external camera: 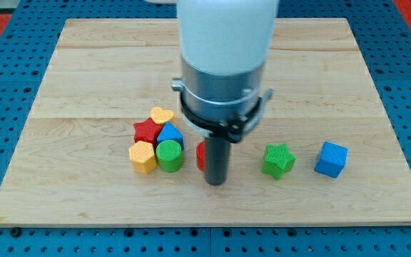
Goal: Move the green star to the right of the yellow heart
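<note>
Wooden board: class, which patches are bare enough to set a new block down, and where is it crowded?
Bare: the whole strip along the view's top of the board; the patch between the green star and blue cube. Crowded: the cluster of yellow heart, red star, blue block, yellow hexagon, green cylinder. My tip touches a red block.

Cluster of five blocks on the wooden board [84,71] at the view's left, yellow heart [162,115] topmost, red star [146,131] and blue block [170,133] just below, touching, yellow hexagon [143,157] and green cylinder [169,155] lowest, rod's tip [215,181] right of the cluster, a red block [200,155] half hidden behind the rod, green star [278,160] further right, blue cube [331,158] rightmost, well apart.
</note>
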Tool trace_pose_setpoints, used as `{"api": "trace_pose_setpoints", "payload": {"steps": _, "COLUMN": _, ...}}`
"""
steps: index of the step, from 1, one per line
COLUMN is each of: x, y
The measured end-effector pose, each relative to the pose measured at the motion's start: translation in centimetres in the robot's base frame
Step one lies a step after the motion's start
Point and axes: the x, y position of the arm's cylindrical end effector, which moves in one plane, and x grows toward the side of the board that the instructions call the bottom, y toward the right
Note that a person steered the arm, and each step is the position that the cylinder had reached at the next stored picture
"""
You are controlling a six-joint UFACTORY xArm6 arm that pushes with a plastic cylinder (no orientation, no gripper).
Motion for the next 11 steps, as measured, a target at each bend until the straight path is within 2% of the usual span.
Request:
{"api": "trace_pose_setpoints", "payload": {"steps": 1, "x": -0.7, "y": -1.8}}
{"api": "trace_pose_setpoints", "payload": {"steps": 2, "x": 4.0, "y": 3.3}}
{"api": "trace_pose_setpoints", "payload": {"steps": 3, "x": 5.5, "y": 12.4}}
{"api": "trace_pose_setpoints", "payload": {"steps": 4, "x": 1.7, "y": 13.8}}
{"api": "trace_pose_setpoints", "payload": {"steps": 5, "x": -2.0, "y": 7.0}}
{"api": "trace_pose_setpoints", "payload": {"steps": 6, "x": -4.4, "y": 7.2}}
{"api": "trace_pose_setpoints", "payload": {"steps": 7, "x": -4.8, "y": 10.5}}
{"api": "trace_pose_setpoints", "payload": {"steps": 9, "x": -10.2, "y": 6.2}}
{"api": "trace_pose_setpoints", "payload": {"steps": 11, "x": -10.2, "y": 1.9}}
